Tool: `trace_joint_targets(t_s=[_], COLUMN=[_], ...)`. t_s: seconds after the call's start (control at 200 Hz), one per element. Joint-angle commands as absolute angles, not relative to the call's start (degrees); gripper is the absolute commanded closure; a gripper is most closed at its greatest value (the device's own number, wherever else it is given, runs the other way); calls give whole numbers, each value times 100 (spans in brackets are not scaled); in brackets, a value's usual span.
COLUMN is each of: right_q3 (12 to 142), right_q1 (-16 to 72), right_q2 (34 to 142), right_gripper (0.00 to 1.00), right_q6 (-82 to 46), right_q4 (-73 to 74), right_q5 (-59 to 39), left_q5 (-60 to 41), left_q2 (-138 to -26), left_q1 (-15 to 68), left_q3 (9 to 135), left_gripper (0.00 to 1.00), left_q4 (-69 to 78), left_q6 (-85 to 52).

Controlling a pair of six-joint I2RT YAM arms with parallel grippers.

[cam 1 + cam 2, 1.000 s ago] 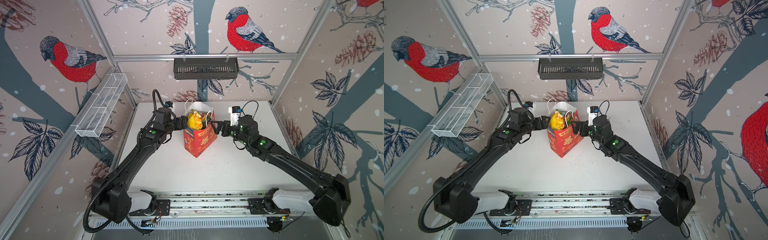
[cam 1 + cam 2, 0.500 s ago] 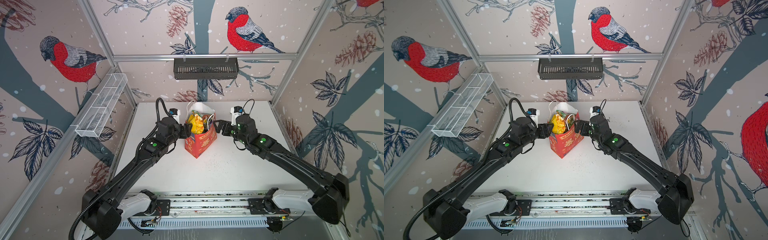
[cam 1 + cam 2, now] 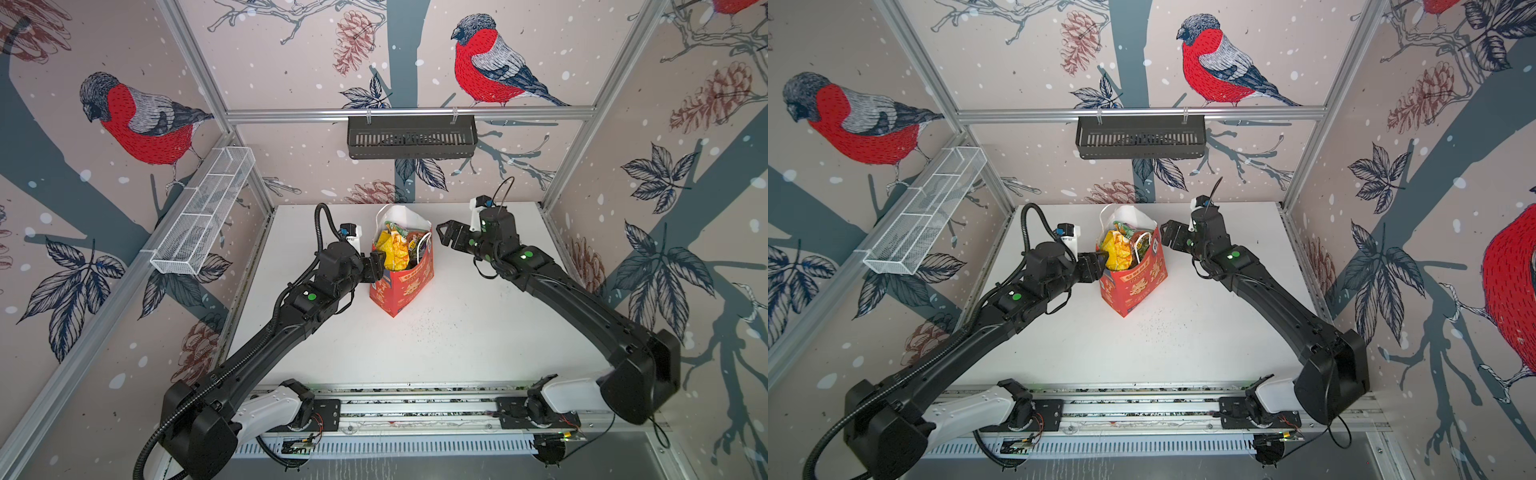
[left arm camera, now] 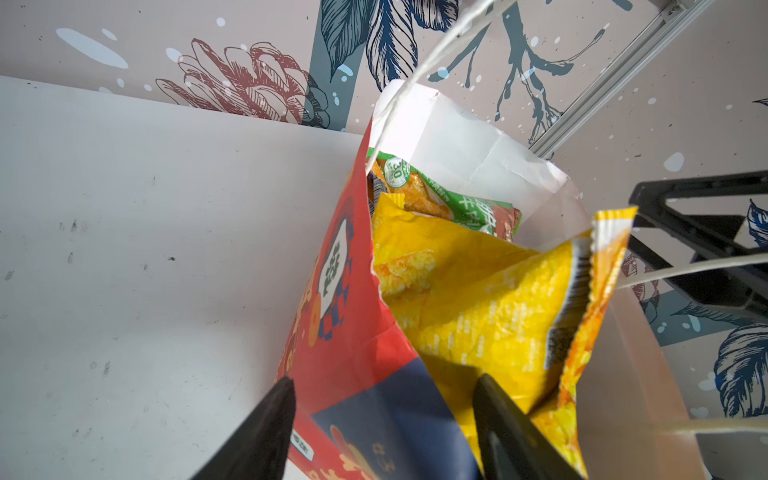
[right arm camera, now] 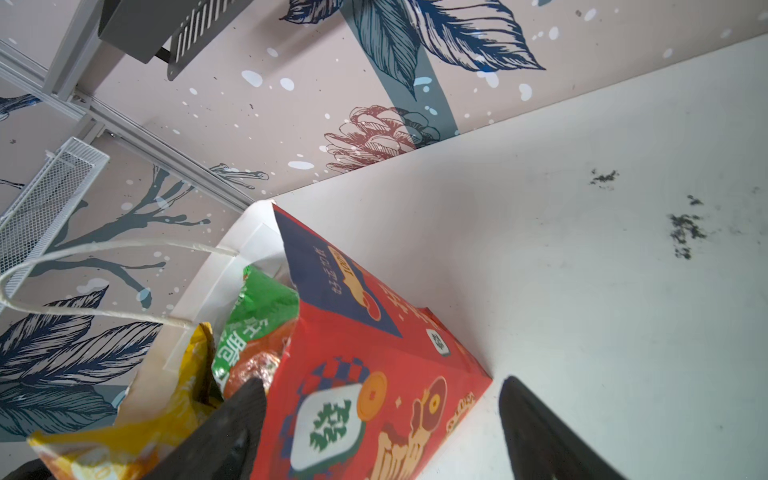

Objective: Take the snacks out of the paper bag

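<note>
The red paper bag (image 3: pixel 401 282) (image 3: pixel 1133 286) stands upright at the table's middle back, mouth open. The snacks sit inside: a yellow packet (image 3: pixel 392 251) (image 4: pixel 478 299) on top and a green packet (image 3: pixel 395 228) (image 5: pixel 257 303) behind it. My left gripper (image 3: pixel 376 266) (image 4: pixel 384 382) is open at the bag's left rim. Its jaws straddle the bag's wall (image 4: pixel 345 332), one outside and one inside by the yellow packet. My right gripper (image 3: pixel 444 237) (image 5: pixel 382 384) is open beside the bag's right rim, the red wall (image 5: pixel 374 374) showing between its jaws.
White cord handles (image 5: pixel 83 257) arch over the bag's mouth. A black basket (image 3: pixel 411 137) hangs on the back wall and a white wire shelf (image 3: pixel 203 220) on the left wall. Dark crumbs (image 3: pixel 424 328) lie in front of the bag. The arms' rail (image 3: pixel 415 411) runs along the front edge.
My left gripper has moved forward along the bag's left side, jaws narrowing a little. My right gripper has drawn slightly back from the right rim. The yellow packet sits lower.
</note>
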State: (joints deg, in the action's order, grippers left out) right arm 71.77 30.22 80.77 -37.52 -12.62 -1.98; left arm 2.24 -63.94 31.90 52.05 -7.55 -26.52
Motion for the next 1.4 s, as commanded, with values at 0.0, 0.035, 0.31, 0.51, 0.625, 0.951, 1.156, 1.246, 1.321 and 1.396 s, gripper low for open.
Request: trace_joint_targets(t_s=[0.0,0.035,0.31,0.51,0.625,0.951,1.156,1.246,1.321,1.396], right_q3=[7476,7560,8273,8856,9152,10859,11598,11728,11761,11761], right_q1=[3057,3076,3249,3370,3384,3300,3313,3329,3331,3329], right_q2=[8348,8443,9169,9486,9648,10828,11357,11434,11411,11322], right_gripper=[12,12,14,24,33,54,88,98,99,100], right_q6=[-3480,-3446,-3212,-2937,-2688,-1872,-1659,-1608,-1574,-1512], right_q4=[-1394,-1446,-2018,-2522,-2753,-4040,-4526,-4606,-4601,-4558], right_q5=[-326,-289,-237,15,186,-53,55,136,281,384], left_q5=[424,436,830,966,1077,1143,1245,1309,1319,1349], left_q2=[-6423,-6417,-6366,-6441,-6453,-6450,-6415,-6398,-6388,-6375], left_q1=[3217,3225,3447,3572,3656,3690,3691,3691,3691,3691], left_q3=[5194,5194,5177,5142,5107,5100,5117,5146,5171,5227], left_gripper=[31,32,31,32,32,31,30,29,25,20], left_q4=[-755,-766,-747,-769,-711,-703,-746,-781,-798,-842], left_q6=[-2538,-2531,-2390,-2354,-2295,-2250,-2194,-2187,-2172,-2173])
